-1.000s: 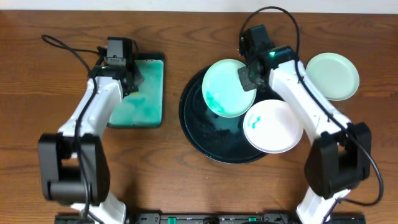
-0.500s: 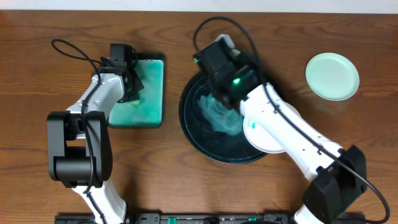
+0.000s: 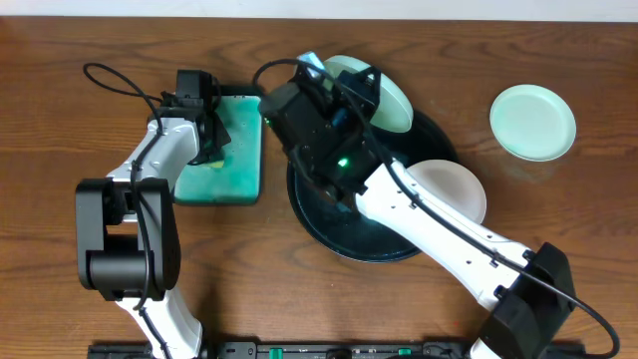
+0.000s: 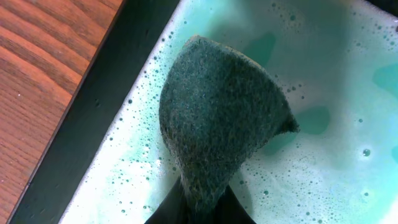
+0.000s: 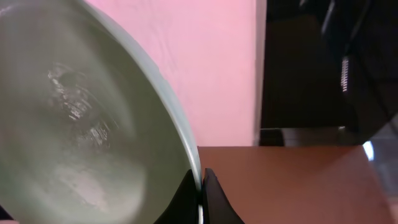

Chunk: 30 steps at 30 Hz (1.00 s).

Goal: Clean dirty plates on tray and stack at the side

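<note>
My right gripper (image 3: 351, 92) is shut on the rim of a pale mint-green plate (image 3: 387, 97) and holds it tilted, high above the far edge of the round black tray (image 3: 324, 224). In the right wrist view the plate (image 5: 81, 124) fills the left side, with its rim pinched between the fingers of the right gripper (image 5: 200, 186). A white plate (image 3: 457, 189) lies on the tray's right part. A second mint plate (image 3: 533, 122) lies on the wood at the far right. My left gripper (image 4: 202, 208) is shut on a dark sponge (image 4: 217, 124) over soapy water.
The rectangular dark-rimmed tray (image 3: 244, 170) with teal soapy water stands left of the black tray, and my left gripper (image 3: 206, 135) is over its far left part. In the left wrist view its dark rim (image 4: 102, 112) borders brown wood tabletop (image 4: 43, 68).
My right arm has lifted the mint plate off the black tray and swung it up towards the far side. The white plate now shows less. The left arm has moved down.
</note>
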Tool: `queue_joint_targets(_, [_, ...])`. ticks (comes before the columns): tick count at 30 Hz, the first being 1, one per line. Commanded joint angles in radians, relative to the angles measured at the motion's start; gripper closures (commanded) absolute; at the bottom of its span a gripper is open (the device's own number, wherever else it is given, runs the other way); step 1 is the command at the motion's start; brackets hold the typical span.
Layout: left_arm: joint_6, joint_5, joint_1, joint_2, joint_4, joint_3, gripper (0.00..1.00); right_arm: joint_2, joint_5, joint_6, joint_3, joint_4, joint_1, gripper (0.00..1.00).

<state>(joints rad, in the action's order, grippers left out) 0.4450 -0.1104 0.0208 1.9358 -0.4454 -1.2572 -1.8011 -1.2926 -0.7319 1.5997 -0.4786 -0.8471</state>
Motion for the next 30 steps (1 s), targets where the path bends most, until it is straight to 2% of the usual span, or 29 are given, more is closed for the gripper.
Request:
queue_joint_targets(1, [0.005, -0.006, -0.003, 0.005, -0.003, -0.005, 0.93, 0.023, -0.070, -0.092, 0.012, 0.019, -0.012, 0.99])
queue_joint_targets(5, [0.005, -0.005, -0.003, 0.005, -0.002, -0.005, 0.93, 0.023, 0.003, -0.003, 0.009, -0.018, -0.009, 0.99])
queue_joint_targets(10, [0.005, -0.005, -0.003, 0.005, -0.004, -0.005, 0.93, 0.014, 0.195, 0.107, 0.007, -0.209, 0.004, 0.99])
queue_joint_targets(13, [0.006, -0.005, -0.003, 0.005, -0.002, -0.005, 0.93, 0.007, 0.144, 0.098, 0.007, -0.209, 0.008, 0.99])
queue_joint_targets(17, [0.005, -0.005, -0.003, 0.005, -0.004, -0.005, 0.93, 0.008, -0.052, 0.010, 0.007, -0.128, 0.013, 0.99])
queue_joint_targets(20, [0.006, -0.005, -0.003, 0.005, -0.003, -0.005, 0.93, 0.008, -0.032, -0.013, 0.008, -0.105, 0.031, 0.99])
queue_joint_targets(22, [0.005, -0.005, -0.003, 0.005, -0.003, -0.005, 0.93, 0.008, 0.111, 0.050, 0.007, -0.146, 0.050, 0.99])
queue_joint_targets(25, [0.006, -0.005, -0.003, 0.005, -0.004, -0.005, 0.93, 0.008, 0.465, 0.156, 0.007, -0.265, 0.109, 0.99])
queue_joint_targets(27, [0.005, -0.005, -0.003, 0.005, -0.008, -0.005, 0.93, 0.008, 0.581, 0.306, 0.007, -0.270, 0.174, 0.99])
queue_joint_targets(30, [0.005, -0.005, -0.003, 0.005, -0.012, -0.005, 0.93, 0.012, 0.731, 0.427, 0.008, -0.256, 0.281, 0.99])
